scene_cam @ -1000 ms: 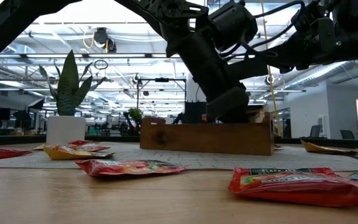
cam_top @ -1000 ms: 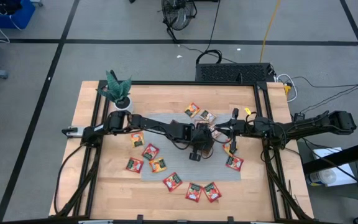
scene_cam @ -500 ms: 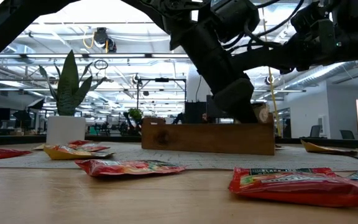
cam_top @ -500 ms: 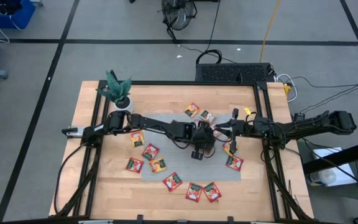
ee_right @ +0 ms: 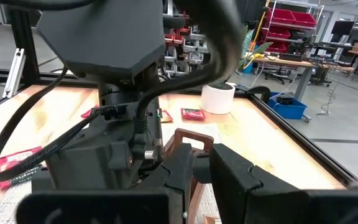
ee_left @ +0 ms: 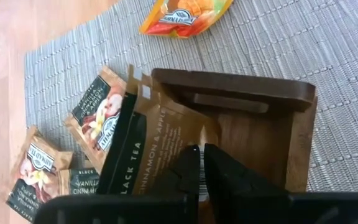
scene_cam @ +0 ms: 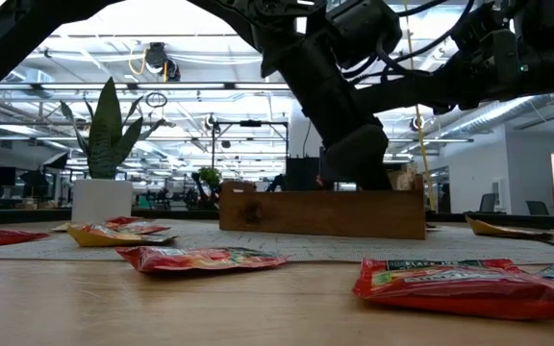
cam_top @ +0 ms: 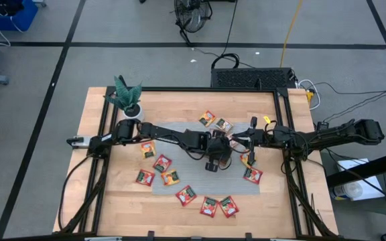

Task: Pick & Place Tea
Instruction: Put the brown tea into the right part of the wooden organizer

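The left gripper [ee_left: 199,163] is nearly shut, pinching a brown sachet [ee_left: 145,149] over the wooden tray [ee_left: 272,124]: the picking step. Next, I judge, it must keep its fingers shut and lift. Beside it the right gripper [ee_right: 197,165] stands almost closed, seemingly empty; other sachets [cam_top: 162,163] lie scattered farther out.

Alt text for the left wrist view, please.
The left hand, fingers nearly shut, hovers over a brown wooden compartment tray on a grey woven mat, pinching a brown black-tea sachet. An orange-yellow sachet lies beyond.
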You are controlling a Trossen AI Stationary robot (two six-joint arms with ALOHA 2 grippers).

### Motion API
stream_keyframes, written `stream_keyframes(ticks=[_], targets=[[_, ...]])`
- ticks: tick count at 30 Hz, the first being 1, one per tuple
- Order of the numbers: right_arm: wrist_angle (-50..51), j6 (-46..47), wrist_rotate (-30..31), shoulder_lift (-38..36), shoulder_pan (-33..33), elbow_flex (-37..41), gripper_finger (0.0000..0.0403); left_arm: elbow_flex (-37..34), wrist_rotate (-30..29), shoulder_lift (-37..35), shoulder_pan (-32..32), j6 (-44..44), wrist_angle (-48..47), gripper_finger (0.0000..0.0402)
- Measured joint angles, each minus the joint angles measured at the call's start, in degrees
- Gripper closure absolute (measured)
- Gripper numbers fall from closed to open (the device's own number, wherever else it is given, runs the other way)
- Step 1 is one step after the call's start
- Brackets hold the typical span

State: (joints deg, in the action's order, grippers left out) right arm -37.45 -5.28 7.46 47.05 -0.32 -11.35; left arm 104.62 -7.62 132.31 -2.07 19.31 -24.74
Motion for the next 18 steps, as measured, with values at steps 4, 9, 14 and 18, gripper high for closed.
stream_keyframes(ticks=[4,9,14,18], targets=[[0.0,0.0,0.0,0.0,0.0,0.0,0.0358,0.0,0.0,0.0,-0.1,-0.1,0.1,0.0371],[0.0,-0.1,0.0,0.0,0.0,0.0,0.0358,0.0,-0.1,0.0,-0.6,0.0,0.1,0.0371],[0.0,-0.1,0.0,0.0,0.0,0.0,0.0358,0.0,-0.5,-1.0,-1.3,1.1,-0.2,0.0371],[0.0,-0.1,0.0,0.0,0.0,0.0,0.0358,0.0,-2.0,-3.8,-1.8,1.9,-1.5,0.0371]])
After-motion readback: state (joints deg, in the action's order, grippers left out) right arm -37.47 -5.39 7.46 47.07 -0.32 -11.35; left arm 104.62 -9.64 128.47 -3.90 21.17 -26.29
